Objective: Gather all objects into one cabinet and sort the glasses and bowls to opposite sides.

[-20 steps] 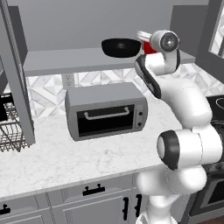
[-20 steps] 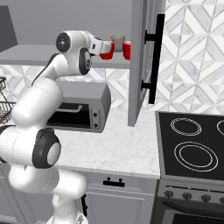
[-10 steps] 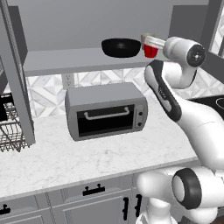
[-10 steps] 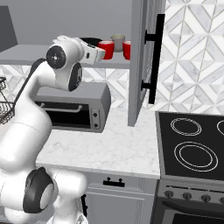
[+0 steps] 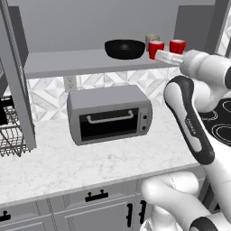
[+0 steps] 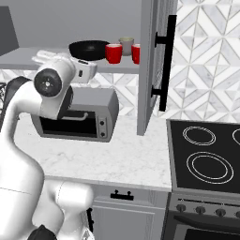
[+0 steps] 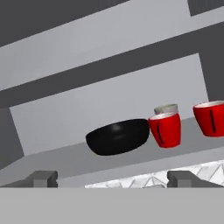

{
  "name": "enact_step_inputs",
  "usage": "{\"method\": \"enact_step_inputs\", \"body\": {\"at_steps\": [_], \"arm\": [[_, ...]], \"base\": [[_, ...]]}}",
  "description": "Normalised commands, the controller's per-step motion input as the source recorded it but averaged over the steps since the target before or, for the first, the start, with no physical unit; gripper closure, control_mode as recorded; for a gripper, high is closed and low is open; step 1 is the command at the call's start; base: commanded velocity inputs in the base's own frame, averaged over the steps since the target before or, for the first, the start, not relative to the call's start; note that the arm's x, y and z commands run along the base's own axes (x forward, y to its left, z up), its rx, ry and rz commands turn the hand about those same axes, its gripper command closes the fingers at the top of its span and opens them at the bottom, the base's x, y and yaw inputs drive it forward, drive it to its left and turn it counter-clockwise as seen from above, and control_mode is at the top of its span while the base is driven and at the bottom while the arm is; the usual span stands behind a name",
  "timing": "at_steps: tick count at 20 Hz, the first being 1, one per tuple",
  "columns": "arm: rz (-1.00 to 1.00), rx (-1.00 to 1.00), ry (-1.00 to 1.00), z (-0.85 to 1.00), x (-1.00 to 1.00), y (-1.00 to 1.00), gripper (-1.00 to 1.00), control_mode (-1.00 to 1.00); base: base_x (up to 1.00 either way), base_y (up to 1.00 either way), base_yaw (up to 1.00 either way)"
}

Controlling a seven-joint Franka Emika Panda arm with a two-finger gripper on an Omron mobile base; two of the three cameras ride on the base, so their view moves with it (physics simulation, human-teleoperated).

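Observation:
On the grey shelf (image 5: 67, 62) of the upper cabinet a wide black bowl (image 5: 125, 48) sits left of three cups. One red cup (image 5: 156, 48) almost touches the bowl, a grey-beige cup (image 5: 152, 38) stands behind it, and a second red cup (image 5: 177, 46) is further right. My gripper (image 5: 161, 55) hangs open just in front of the shelf edge, holding nothing. In the hand view its fingertips (image 7: 41, 178) stand wide apart below the bowl (image 7: 117, 138) and the nearer red cup (image 7: 165, 129). From the right, the bowl (image 6: 89, 49) and a red cup (image 6: 113, 53) show above my hand.
A grey toaster oven (image 5: 110, 115) stands on the marble counter (image 5: 90, 167) under the shelf. A dish rack (image 5: 9, 131) sits at the far left. The open cabinet door (image 6: 150, 65) with its black bar handle juts out on the right, above the stove (image 6: 206, 154).
My hand has drawn back from the red cups on the shelf and dropped slightly, staying open. The cups and bowl have not moved.

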Motion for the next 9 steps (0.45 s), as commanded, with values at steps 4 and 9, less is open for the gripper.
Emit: {"method": "enact_step_inputs", "body": {"at_steps": [4, 9], "arm": [[0.05, -0.04, 0.0, 0.0, -1.0, 0.68, -1.0, -1.0], [0.0, -0.08, 0.0, 0.0, -1.0, 0.77, -1.0, -1.0]], "base": [[0.0, 0.0, 0.0], [0.0, 0.0, 0.0]]}}
